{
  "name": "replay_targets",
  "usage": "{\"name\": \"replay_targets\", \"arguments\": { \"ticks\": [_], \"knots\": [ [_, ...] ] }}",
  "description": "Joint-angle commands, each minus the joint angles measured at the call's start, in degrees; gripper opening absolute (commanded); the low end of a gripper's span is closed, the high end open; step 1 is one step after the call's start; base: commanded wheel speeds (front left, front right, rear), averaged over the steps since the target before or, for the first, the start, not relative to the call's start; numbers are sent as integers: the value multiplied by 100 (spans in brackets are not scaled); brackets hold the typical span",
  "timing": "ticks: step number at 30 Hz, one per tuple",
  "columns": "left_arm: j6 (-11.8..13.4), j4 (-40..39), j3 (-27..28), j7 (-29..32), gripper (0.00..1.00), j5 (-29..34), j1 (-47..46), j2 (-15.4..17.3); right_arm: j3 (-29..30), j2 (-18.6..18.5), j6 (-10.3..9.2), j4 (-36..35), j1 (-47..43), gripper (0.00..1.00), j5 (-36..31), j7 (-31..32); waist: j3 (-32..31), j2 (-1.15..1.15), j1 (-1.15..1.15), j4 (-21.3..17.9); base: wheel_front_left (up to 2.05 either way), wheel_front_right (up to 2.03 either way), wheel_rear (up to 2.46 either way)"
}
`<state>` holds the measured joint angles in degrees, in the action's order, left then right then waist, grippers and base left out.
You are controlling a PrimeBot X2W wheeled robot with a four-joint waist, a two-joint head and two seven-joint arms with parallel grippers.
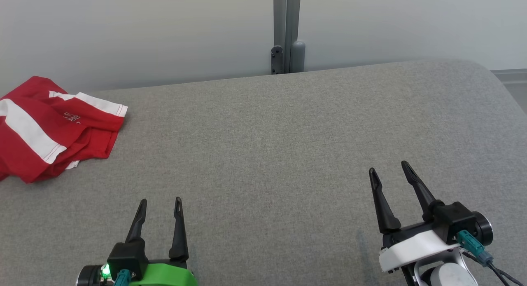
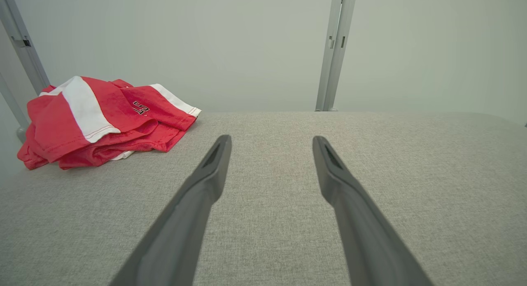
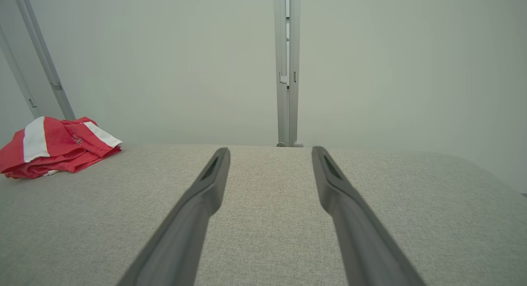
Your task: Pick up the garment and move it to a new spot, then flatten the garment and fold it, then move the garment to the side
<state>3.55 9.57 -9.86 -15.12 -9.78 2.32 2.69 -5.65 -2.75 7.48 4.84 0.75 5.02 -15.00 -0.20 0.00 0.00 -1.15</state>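
Garment: I see a crumpled red fabric garment with white bands (image 1: 49, 129) in a loose, partly folded heap, with a small printed mark on an upper fold.
Garment position: it lies at 9 o'clock in the head view, at the far left corner of the grey woven padded surface (image 1: 267, 133), and runs off that view's left edge.
Left gripper: the left gripper (image 1: 160, 200), with two long dark fingers and a green collar (image 1: 164, 275), sits at 7 o'clock in the head view. Its jaws are spread wide, with bare cloth surface between them and nothing held.
Left gripper to garment: the garment is at 10 o'clock from the fingertips and well apart from them. I see no contact.
Right gripper: the right gripper (image 1: 389, 167), with a white collar (image 1: 411, 244), sits at 4 o'clock in the head view. Its fingers lean towards 11 o'clock, parted and empty.
Right gripper to garment: its wrist view puts the garment at 9 o'clock, far across the surface.
Backdrop: a grey metal post (image 1: 287, 30) stands at 12 o'clock against the pale wall (image 1: 123, 30), just behind the far edge of the surface.
Task state: the garment is not picked up, and neither gripper touches it.
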Motion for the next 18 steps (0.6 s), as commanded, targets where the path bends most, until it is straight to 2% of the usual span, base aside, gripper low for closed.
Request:
{"name": "replay_targets", "arguments": {
  "ticks": [1, 11, 18],
  "knots": [
    [31, 5, 6, -6, 100, 3, -6, 36, 5, -24, 2, 7, -1, 100, -12, -28, 2, 0, 0, 1, 0, 0, 0],
    [40, 6, -5, -6, 100, 3, -71, 36, 66, -23, 2, -37, -37, 100, -10, -28, 8, 0, 0, 131, 0, 0, 0],
    [43, -31, -22, -5, 100, 27, -101, 36, 55, -22, 2, -110, -96, 100, 19, -25, -17, 0, 0, 750, 0, 0, 0]
  ]
}}
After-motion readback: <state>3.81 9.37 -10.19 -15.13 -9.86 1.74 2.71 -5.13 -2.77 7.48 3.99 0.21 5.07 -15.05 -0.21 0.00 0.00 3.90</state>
